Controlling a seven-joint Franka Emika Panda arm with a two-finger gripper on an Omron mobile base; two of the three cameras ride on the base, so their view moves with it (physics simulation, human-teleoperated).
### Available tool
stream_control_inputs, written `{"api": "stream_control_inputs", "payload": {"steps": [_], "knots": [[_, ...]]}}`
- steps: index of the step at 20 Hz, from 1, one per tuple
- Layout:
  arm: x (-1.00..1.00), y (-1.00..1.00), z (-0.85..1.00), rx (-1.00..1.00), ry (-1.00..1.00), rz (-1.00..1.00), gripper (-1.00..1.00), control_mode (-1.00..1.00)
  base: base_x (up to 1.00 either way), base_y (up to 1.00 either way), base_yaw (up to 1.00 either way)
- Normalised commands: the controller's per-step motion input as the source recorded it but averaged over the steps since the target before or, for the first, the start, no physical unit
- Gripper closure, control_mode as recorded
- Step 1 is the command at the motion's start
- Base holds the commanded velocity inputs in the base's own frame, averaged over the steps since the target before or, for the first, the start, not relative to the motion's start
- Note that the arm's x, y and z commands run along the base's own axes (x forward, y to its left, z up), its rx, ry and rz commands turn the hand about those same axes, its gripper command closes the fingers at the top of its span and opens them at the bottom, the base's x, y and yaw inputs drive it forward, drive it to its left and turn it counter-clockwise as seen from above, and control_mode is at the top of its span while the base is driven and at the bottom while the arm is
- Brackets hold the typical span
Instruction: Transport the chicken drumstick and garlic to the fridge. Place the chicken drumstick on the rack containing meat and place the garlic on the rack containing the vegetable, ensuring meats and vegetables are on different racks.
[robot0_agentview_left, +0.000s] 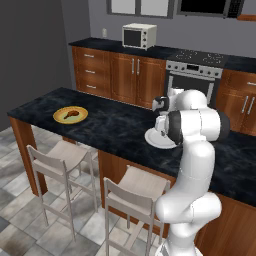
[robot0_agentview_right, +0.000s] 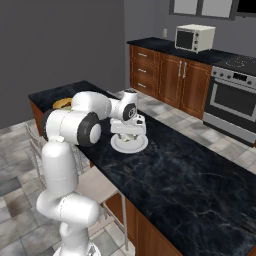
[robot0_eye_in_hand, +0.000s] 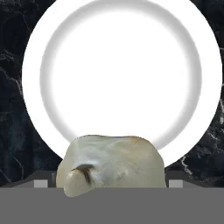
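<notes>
White plate (robot0_eye_in_hand: 120, 26) under the garlic (robot0_eye_in_hand: 113, 164); yellow plate (robot0_agentview_left: 70, 115) holds the chicken drumstick (robot0_agentview_left: 70, 113).

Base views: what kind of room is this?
A rendered home kitchen, most likely. A steel oven with a cooktop sits among wood cabinets, a toaster oven stands on the back counter, and stools line a dark marble island.

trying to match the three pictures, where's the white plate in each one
Left base view: white plate mid-right on the dark counter, partly behind the arm.
Right base view: centre-left, just under the hand.
Hand view: its rim rings the upper picture; the garlic sits in front at the bottom.
Shared landmark: the dark marbled counter.
</notes>
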Motion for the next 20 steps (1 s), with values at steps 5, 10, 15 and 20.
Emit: {"api": "stream_control_inputs", "payload": {"steps": [5,10,15,20], "knots": [[-1.00,0.00,0.79,0.00,-0.08,0.00,1.00,-1.00,0.00,0.00,0.00],[-1.00,0.07,0.87,0.00,-0.01,0.00,1.00,-1.00,0.00,0.00,0.00],[-1.00,0.12,0.83,0.00,-0.01,0.00,1.00,-1.00,0.00,0.00,0.00],[-1.00,0.18,0.70,0.00,-0.03,0.00,1.00,-1.00,0.00,0.00,0.00]]}}
